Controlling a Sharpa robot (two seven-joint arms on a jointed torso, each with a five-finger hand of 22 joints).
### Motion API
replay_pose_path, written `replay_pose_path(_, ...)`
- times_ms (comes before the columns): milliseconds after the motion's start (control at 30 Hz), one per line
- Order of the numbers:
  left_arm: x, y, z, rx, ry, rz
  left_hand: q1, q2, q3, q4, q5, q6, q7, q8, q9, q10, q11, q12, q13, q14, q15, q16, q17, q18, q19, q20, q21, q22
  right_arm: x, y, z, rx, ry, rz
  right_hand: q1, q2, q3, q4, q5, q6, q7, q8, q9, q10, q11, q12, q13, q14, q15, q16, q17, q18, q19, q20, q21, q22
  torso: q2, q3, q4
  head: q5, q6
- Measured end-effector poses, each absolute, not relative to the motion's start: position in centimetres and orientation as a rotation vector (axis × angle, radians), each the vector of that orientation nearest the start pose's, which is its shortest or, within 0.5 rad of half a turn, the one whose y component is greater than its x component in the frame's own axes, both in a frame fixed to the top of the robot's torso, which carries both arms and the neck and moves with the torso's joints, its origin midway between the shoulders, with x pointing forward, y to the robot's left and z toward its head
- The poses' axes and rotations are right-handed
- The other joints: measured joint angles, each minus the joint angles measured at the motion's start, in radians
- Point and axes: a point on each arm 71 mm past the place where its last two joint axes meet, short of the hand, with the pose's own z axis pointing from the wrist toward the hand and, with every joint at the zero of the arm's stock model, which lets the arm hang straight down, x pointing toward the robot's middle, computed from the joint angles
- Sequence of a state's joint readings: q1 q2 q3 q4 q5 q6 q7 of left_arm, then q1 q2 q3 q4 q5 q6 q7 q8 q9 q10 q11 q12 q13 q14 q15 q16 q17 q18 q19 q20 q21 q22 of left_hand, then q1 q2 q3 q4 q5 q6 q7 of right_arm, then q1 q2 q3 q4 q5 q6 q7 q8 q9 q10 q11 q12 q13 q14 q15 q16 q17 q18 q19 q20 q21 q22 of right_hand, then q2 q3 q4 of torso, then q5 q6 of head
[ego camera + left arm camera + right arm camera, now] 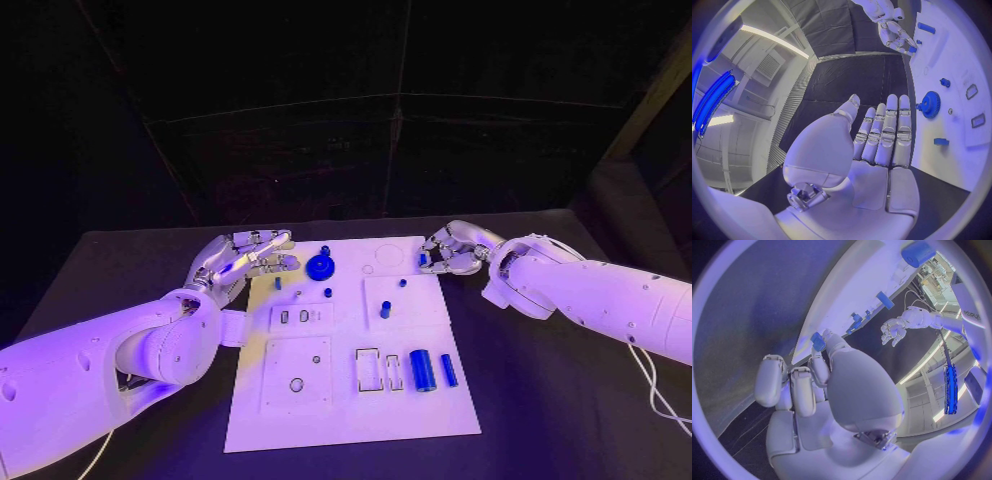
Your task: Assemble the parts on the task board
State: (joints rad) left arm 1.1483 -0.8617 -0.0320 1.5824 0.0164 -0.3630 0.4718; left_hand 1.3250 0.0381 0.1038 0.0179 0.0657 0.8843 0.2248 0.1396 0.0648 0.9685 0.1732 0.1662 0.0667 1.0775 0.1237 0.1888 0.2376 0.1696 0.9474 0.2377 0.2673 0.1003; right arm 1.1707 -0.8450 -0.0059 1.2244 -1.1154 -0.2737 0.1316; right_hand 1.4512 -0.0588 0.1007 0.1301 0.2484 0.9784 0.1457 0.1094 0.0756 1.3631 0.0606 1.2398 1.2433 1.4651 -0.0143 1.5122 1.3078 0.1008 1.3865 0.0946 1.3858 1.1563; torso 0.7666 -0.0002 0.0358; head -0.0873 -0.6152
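The white task board [346, 405] lies in the middle of the table. A blue gear [320, 266] stands near its far left corner, also seen as the gear [929, 105] in the left wrist view. My left hand [245, 255] hovers just left of the gear, fingers [886, 135] stretched out and holding nothing. My right hand [454, 250] is at the board's far right edge and pinches a small blue part [818, 342] between thumb and fingertip. A thick blue cylinder [421, 369] and a thin blue bar [449, 369] lie on the board's near right.
A small blue peg [385, 309] stands mid-board, and two smaller blue pieces [327, 292] [278, 283] sit near the gear. Rectangular slots [368, 369] and a round hole [296, 385] mark the board's near half. Black table [548, 400] surrounds it.
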Motion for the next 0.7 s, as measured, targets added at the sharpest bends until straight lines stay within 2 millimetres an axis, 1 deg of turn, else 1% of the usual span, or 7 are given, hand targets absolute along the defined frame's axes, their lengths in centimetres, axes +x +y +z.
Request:
replay_pose_path(133, 47.18, 20.51, -19.09, -1.142, 1.359, -1.569, 0.0, 0.0, 0.0, 0.0, 0.0, 0.0, 0.0, 0.0, 0.0, 0.0, 0.0, 0.0, 0.0, 0.0, 0.0, 0.0, 0.0, 0.0, 0.0, 0.0, 0.0, 0.0, 52.83, -29.35, -20.29, 0.185, 1.687, 0.71, 0.0, 0.0, 0.003, -0.003, 0.0, 0.006, -0.001, 0.0, 0.0, 0.004, -0.004, 0.0, 0.002, 0.0, 0.0, 0.0, 0.0, 0.0, 0.0, 0.0, 0.004, 0.001, 0.0, -0.0001, 0.0, -0.001, -0.001)
replay_pose_path(300, 47.18, 20.52, -19.1, -1.143, 1.36, -1.568, 0.0, 0.0, 0.0, 0.0, 0.0, 0.0, 0.0, 0.0, 0.0, 0.0, 0.0, 0.0, 0.0, 0.0, 0.0, -0.002, 0.0, 0.0, 0.0, 0.0, -0.004, -0.001, 52.87, -29.22, -20.31, 0.185, 1.688, 0.709, 0.003, 0.014, 0.01, -0.009, 0.0, 0.013, -0.004, 0.0, 0.0, 0.004, -0.004, 0.004, 0.007, 0.0, 0.0, 0.0, 0.0, 0.0, 0.004, -0.004, 0.004, 0.001, 0.0, -0.0004, 0.0001, -0.001, -0.003)
replay_pose_path(367, 47.18, 20.54, -19.1, -1.143, 1.36, -1.567, 0.0, 0.0, 0.0, 0.0, 0.0, 0.0, 0.0, 0.0, 0.0, 0.0, 0.0, -0.004, 0.0, 0.0, 0.0, -0.004, 0.001, 0.0, 0.0, 0.0, -0.004, -0.001, 52.89, -29.15, -20.32, 0.185, 1.688, 0.709, 0.008, 0.019, 0.018, -0.009, 0.0, 0.022, -0.006, 0.006, 0.0, 0.004, -0.004, 0.007, 0.008, 0.0, 0.0, 0.0, 0.0, 0.0, 0.004, -0.004, 0.004, 0.001, 0.0, -0.0005, 0.0001, -0.001, -0.003)
replay_pose_path(433, 47.18, 20.56, -19.11, -1.143, 1.361, -1.567, 0.0, 0.0, 0.0, 0.0, 0.0, 0.0, 0.0, 0.0, 0.0, 0.0, 0.0, -0.004, 0.0, 0.0, 0.0, -0.004, 0.001, 0.0, 0.0, 0.0, -0.004, -0.001, 52.9, -29.08, -20.32, 0.185, 1.688, 0.708, 0.002, 0.025, 0.026, -0.011, -0.012, 0.032, -0.008, 0.006, 0.0, 0.007, -0.007, 0.007, 0.01, 0.001, -0.001, 0.0, 0.0, 0.0, 0.004, -0.004, 0.004, 0.001, 0.0, -0.0005, 0.0002, 0.0, -0.003)
replay_pose_path(500, 47.18, 20.57, -19.11, -1.144, 1.361, -1.566, 0.0, 0.0, 0.0, 0.0, 0.0, 0.0, 0.0, -0.004, 0.0, 0.0, 0.0, -0.004, 0.0, 0.0, 0.0, -0.004, 0.001, 0.0, 0.0, 0.0, -0.004, -0.001, 52.9, -28.98, -20.32, 0.184, 1.687, 0.708, 0.007, 0.034, 0.037, -0.012, -0.021, 0.04, -0.013, 0.01, -0.001, 0.011, -0.011, 0.007, 0.013, 0.001, -0.006, 0.0, 0.0, 0.0, 0.004, -0.004, 0.004, 0.001, 0.0, -0.0005, 0.0002, 0.0, -0.004)
replay_pose_path(567, 47.17, 20.57, -19.11, -1.144, 1.362, -1.566, 0.0, 0.0, 0.0, 0.0, 0.0, 0.0, 0.0, -0.004, 0.0, 0.0, 0.0, -0.004, 0.0, 0.0, 0.0, -0.004, 0.001, 0.0, 0.0, 0.0, -0.004, -0.001, 52.91, -28.9, -20.31, 0.183, 1.685, 0.707, 0.005, 0.043, 0.049, -0.015, -0.022, 0.048, -0.013, 0.012, -0.003, 0.011, -0.011, 0.007, 0.013, 0.0, -0.008, 0.0, 0.0, 0.0, 0.004, -0.011, 0.004, 0.001, 0.0, -0.0005, 0.0002, 0.0, -0.004)
replay_pose_path(700, 47.17, 20.57, -19.12, -1.145, 1.363, -1.566, 0.0, 0.0, 0.0, 0.0, 0.0, 0.0, 0.0, -0.004, 0.0, 0.0, 0.0, -0.004, 0.0, 0.0, 0.0, -0.004, 0.001, 0.0, 0.0, 0.0, -0.004, -0.001, 52.92, -28.77, -20.27, 0.184, 1.679, 0.704, 0.008, 0.048, 0.064, -0.019, -0.025, 0.06, -0.018, 0.015, -0.003, 0.013, -0.013, 0.011, 0.013, 0.001, -0.009, 0.0, 0.0, 0.0, 0.004, -0.011, 0.004, 0.001, 0.0, -0.0005, 0.0002, 0.0, -0.005)
